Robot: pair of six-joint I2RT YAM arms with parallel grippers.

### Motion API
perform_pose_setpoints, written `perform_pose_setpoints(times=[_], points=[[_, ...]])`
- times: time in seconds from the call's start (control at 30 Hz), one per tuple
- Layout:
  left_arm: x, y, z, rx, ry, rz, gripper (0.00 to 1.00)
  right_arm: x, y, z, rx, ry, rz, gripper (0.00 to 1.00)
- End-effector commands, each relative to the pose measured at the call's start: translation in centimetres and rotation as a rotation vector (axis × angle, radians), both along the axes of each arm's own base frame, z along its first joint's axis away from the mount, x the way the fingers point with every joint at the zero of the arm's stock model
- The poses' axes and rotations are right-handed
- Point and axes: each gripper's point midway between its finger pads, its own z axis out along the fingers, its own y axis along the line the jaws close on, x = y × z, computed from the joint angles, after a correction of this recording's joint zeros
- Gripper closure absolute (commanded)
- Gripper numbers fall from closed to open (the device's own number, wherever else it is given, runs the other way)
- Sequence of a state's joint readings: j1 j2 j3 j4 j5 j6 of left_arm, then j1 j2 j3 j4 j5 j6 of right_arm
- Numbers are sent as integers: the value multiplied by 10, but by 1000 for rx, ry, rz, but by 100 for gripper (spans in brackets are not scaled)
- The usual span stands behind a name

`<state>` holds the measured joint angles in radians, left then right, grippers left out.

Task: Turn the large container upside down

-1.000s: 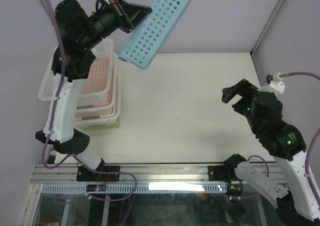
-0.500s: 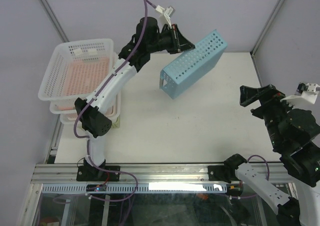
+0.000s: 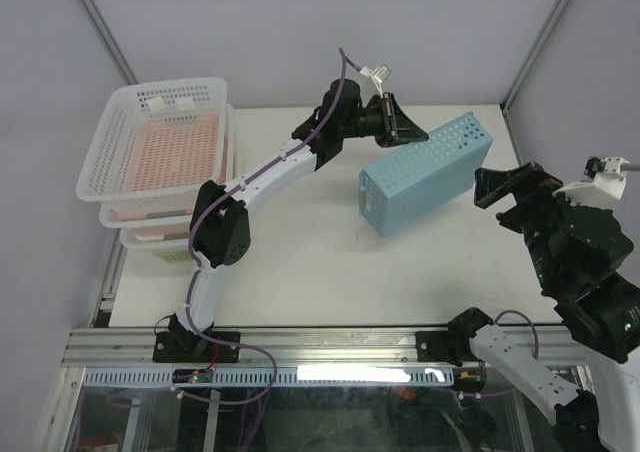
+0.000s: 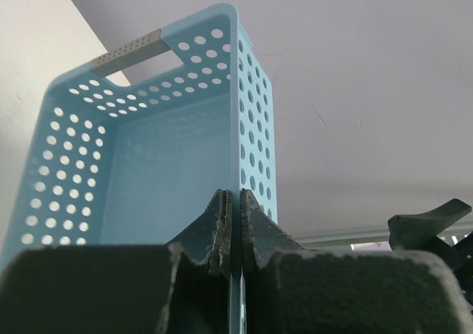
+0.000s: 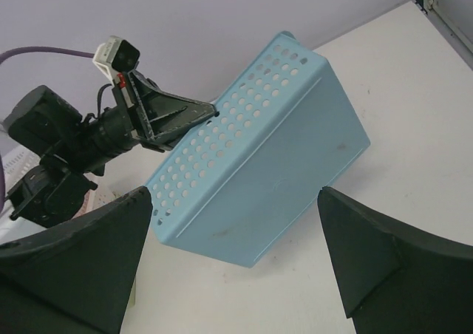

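A white perforated basket with a flared rim sits upright on top of a stack at the far left; no gripper touches it. My left gripper [image 3: 402, 132] is shut on the long wall of the large container, a light blue perforated basket [image 3: 430, 172], holding it tilted on its side over the right middle of the table. In the left wrist view the pads [image 4: 220, 227] pinch the blue wall [image 4: 251, 127]. My right gripper [image 3: 505, 187] is open and empty, just right of the blue basket [image 5: 273, 171]; its solid base faces that gripper [image 5: 235, 197].
Under the white basket the stack holds a pink basket [image 3: 160, 167] and a pale yellow-green one [image 3: 175, 250] at the bottom. Purple walls close the back and sides. A metal rail [image 3: 320, 347] runs along the near edge.
My left arm has swung right and down from above the stack, carrying the blue basket to the right middle of the table. My right gripper shifted slightly right.
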<state>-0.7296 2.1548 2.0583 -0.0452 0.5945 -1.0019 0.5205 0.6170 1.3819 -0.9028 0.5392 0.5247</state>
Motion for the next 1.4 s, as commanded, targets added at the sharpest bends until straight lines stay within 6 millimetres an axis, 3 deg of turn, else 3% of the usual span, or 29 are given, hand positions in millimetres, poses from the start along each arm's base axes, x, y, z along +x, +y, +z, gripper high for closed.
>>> perform_pose_setpoints(times=[0.0,0.3,0.4,0.6,0.7,0.8,1.17,1.2,1.37], points=[[-16,-11,20,-156,26,-95,100,5,2,4,13,1,-12,1],[-8,-19,-45,-158,193,-115,100,9,8,-9,22,43,-1,1],[0,-15,-55,-153,211,-103,100,9,10,-14,30,62,6,1],[22,-6,-81,-142,273,-97,100,9,8,-35,24,160,-28,1],[34,-2,-106,-119,312,-88,100,10,10,-43,24,197,-29,2],[50,5,-114,-123,316,-76,100,11,14,-49,27,222,-23,2],[101,29,-164,29,223,63,100,10,31,-95,21,398,19,2],[103,30,-169,47,219,75,98,9,32,-101,22,418,19,2],[99,34,-189,102,221,99,69,4,39,-143,32,545,20,2]])
